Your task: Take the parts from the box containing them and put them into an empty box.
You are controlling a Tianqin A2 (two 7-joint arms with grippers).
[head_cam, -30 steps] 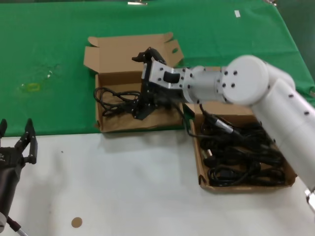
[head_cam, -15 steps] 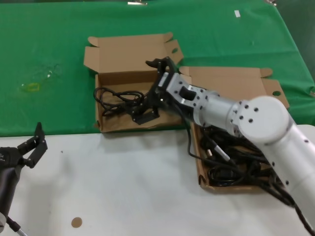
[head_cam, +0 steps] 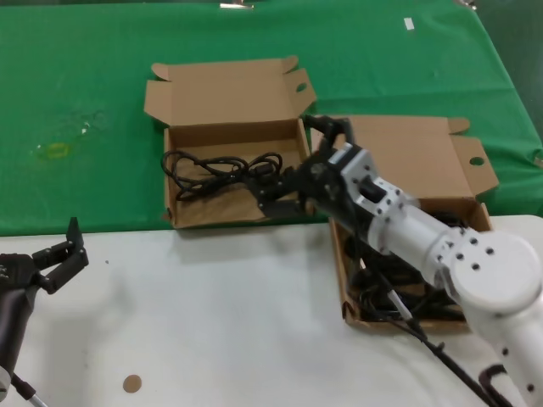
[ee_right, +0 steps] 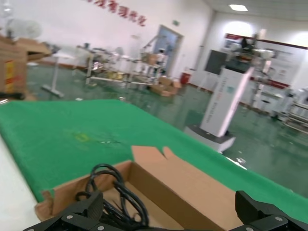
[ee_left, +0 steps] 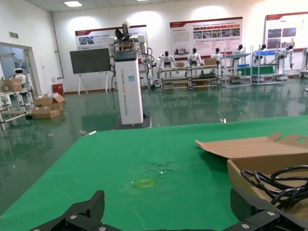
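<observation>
A black power cord bundle (head_cam: 212,170) lies in the left box (head_cam: 229,89), which has a notched lid and an oval flap hole. My right gripper (head_cam: 273,197) is open and empty. It hovers over that box's front right corner, just beside the cord. In the right wrist view the open gripper (ee_right: 168,226) faces the cord (ee_right: 115,192) in the box (ee_right: 192,192). The right box (head_cam: 407,161), with a round flap hole, holds several more cords (head_cam: 377,298), mostly hidden by my right arm. My left gripper (head_cam: 68,253) is open and parked at the table's left front.
Both boxes sit at the front edge of a green cloth (head_cam: 85,68), with the white tabletop (head_cam: 212,322) in front. A small brown disc (head_cam: 131,383) lies near the front. A yellow mark (head_cam: 55,151) is on the cloth at left. The left wrist view shows the left box (ee_left: 269,149).
My right gripper has drawn back to the right, toward the right box. The left gripper has opened wide in place.
</observation>
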